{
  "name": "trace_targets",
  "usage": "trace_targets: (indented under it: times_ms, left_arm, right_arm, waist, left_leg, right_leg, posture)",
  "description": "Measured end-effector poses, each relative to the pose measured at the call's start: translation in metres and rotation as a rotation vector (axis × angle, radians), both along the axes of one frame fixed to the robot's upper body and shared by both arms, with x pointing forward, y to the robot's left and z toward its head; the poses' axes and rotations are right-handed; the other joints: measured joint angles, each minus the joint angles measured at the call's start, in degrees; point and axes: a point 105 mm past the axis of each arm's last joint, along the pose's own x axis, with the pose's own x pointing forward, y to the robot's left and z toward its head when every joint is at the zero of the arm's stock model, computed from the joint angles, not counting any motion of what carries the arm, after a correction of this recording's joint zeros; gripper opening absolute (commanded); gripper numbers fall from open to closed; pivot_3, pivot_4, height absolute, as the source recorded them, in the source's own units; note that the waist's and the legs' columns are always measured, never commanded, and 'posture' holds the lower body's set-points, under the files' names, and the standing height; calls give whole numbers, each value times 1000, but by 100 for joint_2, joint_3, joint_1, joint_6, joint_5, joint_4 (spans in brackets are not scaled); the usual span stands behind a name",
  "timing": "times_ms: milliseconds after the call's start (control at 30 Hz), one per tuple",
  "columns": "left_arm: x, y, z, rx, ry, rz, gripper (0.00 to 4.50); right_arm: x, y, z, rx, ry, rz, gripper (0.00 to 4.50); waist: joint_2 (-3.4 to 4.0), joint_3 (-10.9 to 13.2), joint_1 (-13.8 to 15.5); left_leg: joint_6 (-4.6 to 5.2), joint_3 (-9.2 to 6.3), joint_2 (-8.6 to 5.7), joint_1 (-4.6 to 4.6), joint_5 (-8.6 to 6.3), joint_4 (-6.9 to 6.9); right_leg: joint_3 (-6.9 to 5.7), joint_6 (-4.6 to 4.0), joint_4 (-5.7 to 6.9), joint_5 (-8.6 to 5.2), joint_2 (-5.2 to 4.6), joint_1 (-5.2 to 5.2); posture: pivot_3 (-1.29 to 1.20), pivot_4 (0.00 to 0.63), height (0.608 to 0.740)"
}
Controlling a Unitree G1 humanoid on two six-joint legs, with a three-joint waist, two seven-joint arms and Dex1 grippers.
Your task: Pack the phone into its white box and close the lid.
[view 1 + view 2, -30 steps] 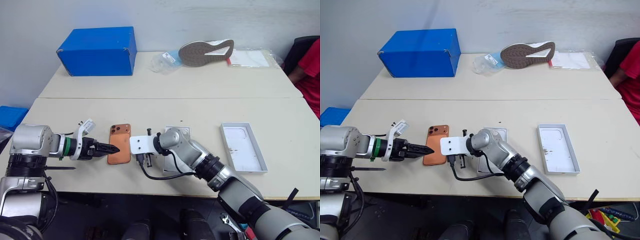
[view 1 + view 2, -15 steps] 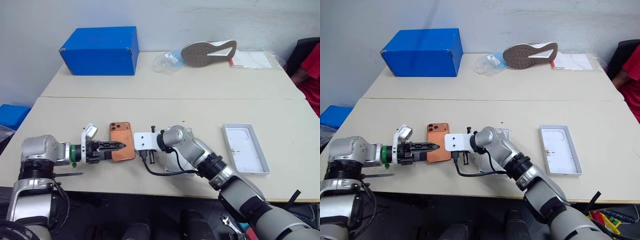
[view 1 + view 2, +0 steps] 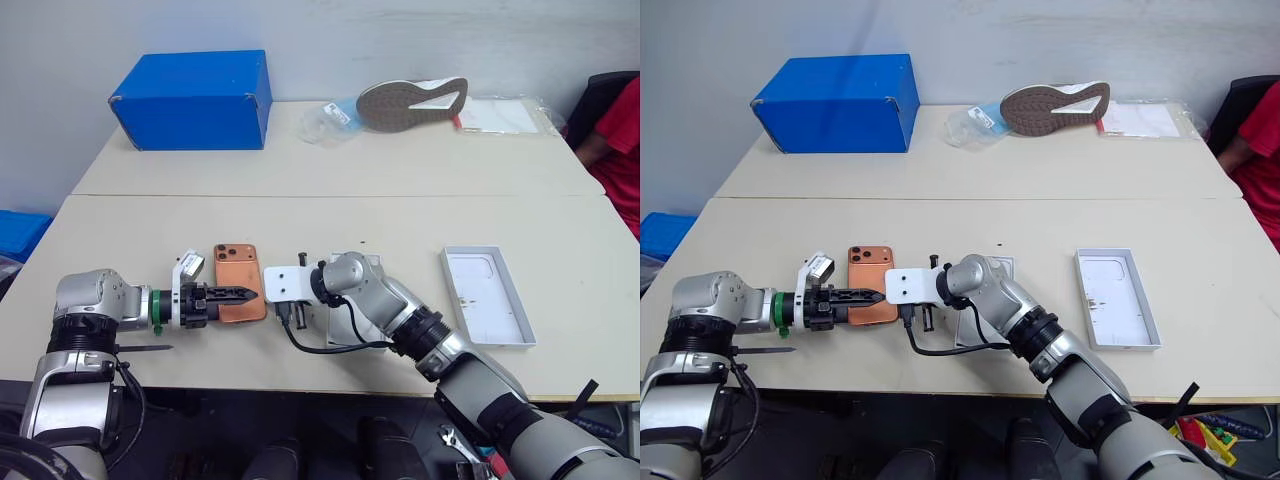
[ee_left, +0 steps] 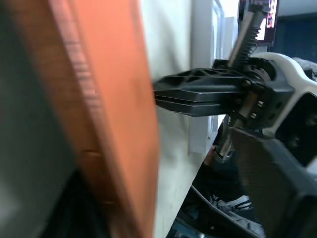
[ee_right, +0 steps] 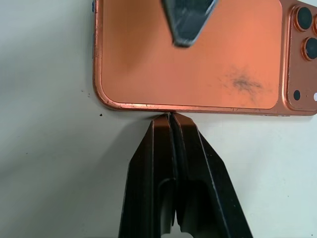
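While the phone (image 3: 238,272) lies with its left edge raised, its back up and its camera lenses at the far end, the step in hand is, I judge, the picking up of the phone, so packing is not yet begun. From the left, the left tool (image 3: 238,293) reaches over the phone's left long edge and across its back; whether it is open or already gripping the phone I cannot tell. On the other side the right tool (image 5: 170,116) is closed, holding nothing, and its tip touches the right long edge, as if to stop the phone from sliding. Further right the white box (image 3: 345,325) lies partly hidden under the right arm, and the lid (image 3: 487,295) rests well apart, inside up. The next move calls for a firm hold on the thin edge, then a lift and a carry to the right, into the box. Compared with one second ago, the left tool has come further over the phone, while the right tool keeps its place and the phone has turned a little.
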Motion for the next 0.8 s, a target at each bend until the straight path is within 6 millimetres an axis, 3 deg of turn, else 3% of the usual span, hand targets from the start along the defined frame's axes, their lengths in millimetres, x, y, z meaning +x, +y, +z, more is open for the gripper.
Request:
trace_targets:
  times_ms: [167,233,400,467,567,633,733,800]
  left_arm:
    - [0,2,0,-15,18,16,560]
    - [2,1,5,-35,2,16,104]
    - [2,3,6,-28,-15,15,114]
    - [-1,6,10,-7,-47,-11,114]
    - [-8,4,19,-4,-83,-71,114]
    - [-13,1,33,-21,-119,-121,114]
    - [-22,-9,48,-35,-159,-200,114]
    - [-31,-19,48,-46,-153,-258,114]
  right_arm:
    - [-2,0,3,12,2,10,0]
    - [-4,0,4,17,10,17,0]
    - [-9,-4,13,56,25,30,0]
    - [-13,-7,30,138,37,17,0]
    - [-19,-20,67,282,74,-8,602]
    - [-28,-37,94,369,113,-17,1290]
    - [-44,-88,120,433,134,-71,2364]
    - [-54,-122,122,428,141,-136,3078]
  waist:
    - [-20,2,-91]
    - [-19,3,-91]
    - [-34,14,-103]
    - [-70,40,-104]
    - [-98,65,-100]
    - [-103,71,-81]
    - [-102,72,-5]
    - [-102,74,56]
  left_leg:
    - [-6,1,-3,-54,7,8]
    - [-10,-1,-4,-62,13,8]
    - [-20,-2,6,-76,17,8]
    - [-29,-2,20,-82,15,8]
    - [-39,-2,42,-91,11,8]
    - [-41,-13,48,-101,9,8]
    - [-30,-26,46,-105,2,4]
    - [-20,-19,47,-112,-6,0]
  right_leg:
    - [-4,0,14,0,-3,-60]
    - [-6,0,13,0,-5,-65]
    - [-4,0,2,0,-4,-73]
    - [-3,0,-6,0,-7,-74]
    - [-6,-1,-16,0,-1,-76]
    - [-11,-3,-26,-1,1,-77]
    - [-13,-3,-40,-1,0,-73]
    - [-12,-3,-63,-1,0,-72]
  posture:
    - [0,150,740]
    - [0,150,740]
    - [0,150,740]
    - [0,150,740]
    - [0,150,740]
    - [0,150,740]
    - [0,150,740]
    - [0,150,740]
